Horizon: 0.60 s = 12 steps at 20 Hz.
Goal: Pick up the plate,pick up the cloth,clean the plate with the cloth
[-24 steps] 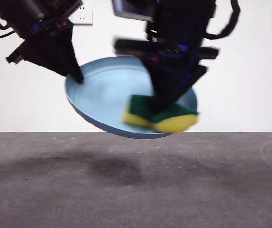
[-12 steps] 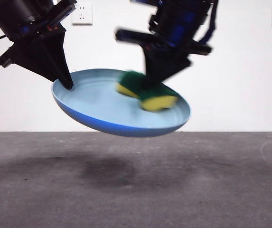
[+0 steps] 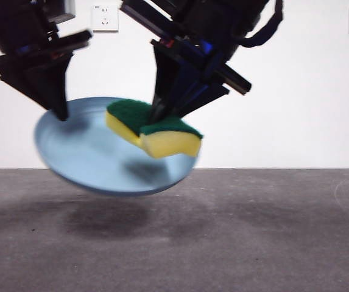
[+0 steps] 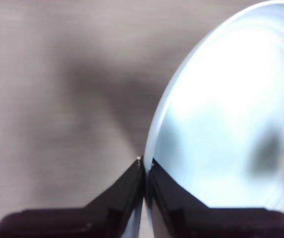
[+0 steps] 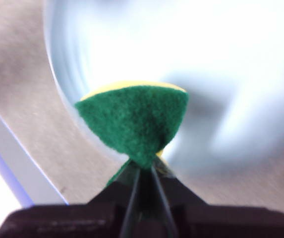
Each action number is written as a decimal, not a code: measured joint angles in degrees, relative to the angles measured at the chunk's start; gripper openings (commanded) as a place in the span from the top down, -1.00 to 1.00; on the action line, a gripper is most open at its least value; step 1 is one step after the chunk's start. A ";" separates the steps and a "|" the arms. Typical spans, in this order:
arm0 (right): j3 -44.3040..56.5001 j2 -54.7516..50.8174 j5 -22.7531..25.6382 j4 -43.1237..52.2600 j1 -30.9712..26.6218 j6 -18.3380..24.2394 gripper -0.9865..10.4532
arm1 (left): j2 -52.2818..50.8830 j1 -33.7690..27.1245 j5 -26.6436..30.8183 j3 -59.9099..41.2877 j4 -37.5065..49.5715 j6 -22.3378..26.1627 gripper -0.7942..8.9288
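Note:
The light blue plate (image 3: 83, 158) hangs tilted above the table, blurred. My left gripper (image 3: 58, 112) is shut on its left rim; in the left wrist view the jaws of that gripper (image 4: 144, 166) pinch the plate (image 4: 221, 124) at its edge. The cloth (image 3: 153, 131), a yellow sponge with a dark green layer, is held over the plate's right part by my right gripper (image 3: 159, 115). In the right wrist view this gripper (image 5: 144, 171) is shut on the squeezed cloth (image 5: 134, 116), with the plate (image 5: 221, 59) behind it. Whether the cloth touches the plate is unclear.
The grey table (image 3: 253, 231) lies below, with the plate's shadow under it. A white wall with two sockets (image 3: 104, 17) stands behind.
The plate has swung to the left and tilted more toward the camera. The cloth has moved left and slightly higher across the plate. Both grips hold.

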<state>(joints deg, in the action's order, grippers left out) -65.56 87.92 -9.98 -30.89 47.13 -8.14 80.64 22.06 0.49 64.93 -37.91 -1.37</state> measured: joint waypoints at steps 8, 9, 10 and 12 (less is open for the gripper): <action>0.02 -8.68 5.33 -4.28 0.09 -0.02 0.86 | 8.57 -5.09 0.76 0.02 2.40 0.96 0.85; 0.02 -9.46 6.40 -4.79 0.09 -0.02 0.86 | 9.70 -5.42 0.61 0.02 2.54 0.94 0.85; 0.02 -10.32 7.45 -5.40 0.09 -0.02 0.86 | 10.84 -5.70 0.57 0.02 2.78 0.94 0.85; 0.02 -12.39 10.10 -6.36 -0.02 -0.02 0.86 | 13.38 -6.08 0.37 0.04 3.61 0.92 0.85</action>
<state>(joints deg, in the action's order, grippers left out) -65.54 75.53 0.12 -37.26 47.11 -8.16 94.02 15.99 0.86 64.97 -34.30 -0.45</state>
